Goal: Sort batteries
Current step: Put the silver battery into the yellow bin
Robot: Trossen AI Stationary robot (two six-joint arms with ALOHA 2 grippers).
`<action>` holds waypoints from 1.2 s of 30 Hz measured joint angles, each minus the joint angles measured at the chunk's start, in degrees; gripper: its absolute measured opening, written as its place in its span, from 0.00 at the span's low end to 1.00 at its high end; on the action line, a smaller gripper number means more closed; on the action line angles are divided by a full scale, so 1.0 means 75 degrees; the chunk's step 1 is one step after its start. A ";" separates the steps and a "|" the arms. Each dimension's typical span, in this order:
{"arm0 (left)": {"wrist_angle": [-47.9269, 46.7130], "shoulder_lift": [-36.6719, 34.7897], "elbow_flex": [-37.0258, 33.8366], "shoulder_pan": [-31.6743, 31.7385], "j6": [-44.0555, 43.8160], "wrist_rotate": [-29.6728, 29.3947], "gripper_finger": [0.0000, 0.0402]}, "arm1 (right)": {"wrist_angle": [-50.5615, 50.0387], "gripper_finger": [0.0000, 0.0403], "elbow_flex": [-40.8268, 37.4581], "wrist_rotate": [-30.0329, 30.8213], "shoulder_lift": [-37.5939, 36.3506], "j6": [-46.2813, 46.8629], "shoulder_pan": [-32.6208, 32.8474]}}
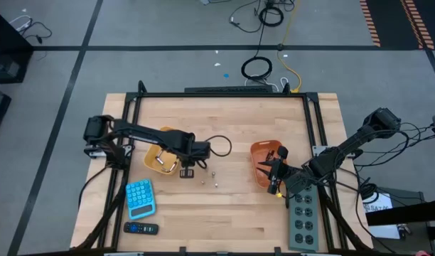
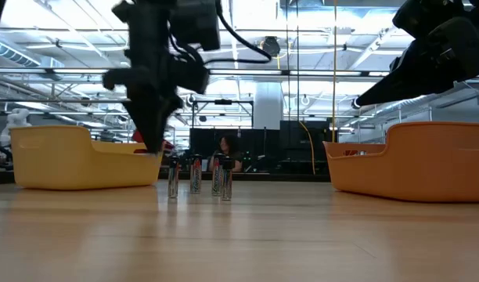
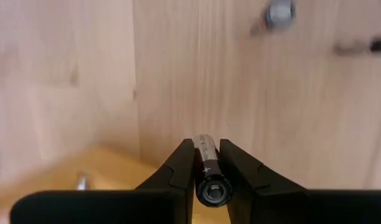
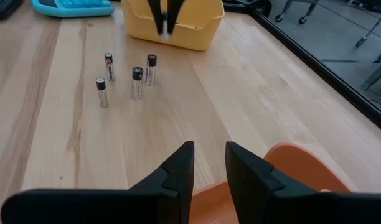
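My left gripper (image 3: 206,146) is shut on a dark and silver battery (image 3: 207,163). It hangs over the table beside the yellow tray (image 1: 159,158), pointing down. Several more batteries (image 4: 137,82) stand upright on their ends on the wood to the right of that tray; the low view shows them in a row (image 2: 195,177). My right gripper (image 4: 209,163) waits open above the orange tray (image 1: 264,162), with nothing between its fingers. My left gripper pinches the battery's round sides (image 3: 206,155) between its two fingers. The fingers come from above, pointing down, and the battery stands upright along them, one end facing the wrist camera. It is lifted clear of the table, next to the yellow tray's rim (image 3: 84,171).
A blue calculator (image 1: 140,198) and a black remote (image 1: 141,228) lie near the front left. A grey power strip (image 1: 303,217) lies at the front right. Bare wood spreads between the two trays and toward the near edge.
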 joint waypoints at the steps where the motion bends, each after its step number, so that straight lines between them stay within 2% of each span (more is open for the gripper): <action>1: -0.0218 -0.0128 -0.0003 -0.0010 -0.0154 -0.0019 0.15 | 0.0005 0.20 0.0000 0.0002 0.0009 0.0003 0.0000; 6: -0.1552 -0.0763 -0.0019 -0.0005 -0.1074 -0.0091 0.15 | 0.0012 0.20 0.0000 0.0003 0.0219 0.0081 0.0000; 9: -0.1890 -0.1070 -0.0233 -0.0022 -0.1416 -0.0345 0.20 | 0.0009 0.20 0.0000 0.0001 0.0424 0.0195 0.0000; 14: -0.1870 -0.1199 -0.0834 -0.0093 -0.1596 -0.1264 0.32 | 0.0129 0.20 -0.0003 -0.0001 0.0565 0.0207 -0.0042; 21: -0.1867 -0.1267 -0.1498 -0.0233 -0.1621 -0.1614 0.41 | 0.0126 0.20 0.0209 -0.0090 0.0516 0.0210 -0.0114; 25: -0.1161 -0.1805 -0.1423 -0.0560 -0.1582 -0.2311 0.42 | 0.0126 0.20 0.0286 -0.0179 0.0513 0.0149 -0.0117; 29: 0.0745 -0.2309 -0.1416 -0.0757 -0.1525 -0.2482 0.42 | 0.0112 0.20 0.0284 0.0195 0.0513 0.0143 -0.0125; 33: 0.2077 -0.2201 -0.1431 -0.0925 -0.1215 -0.2045 0.42 | 0.0356 0.20 0.0180 0.0983 0.0610 0.0074 -0.0147; 36: 0.2719 -0.1872 -0.1435 -0.0957 -0.0831 -0.1581 0.42 | 0.0803 0.20 0.0064 0.1170 0.0706 -0.0619 -0.0243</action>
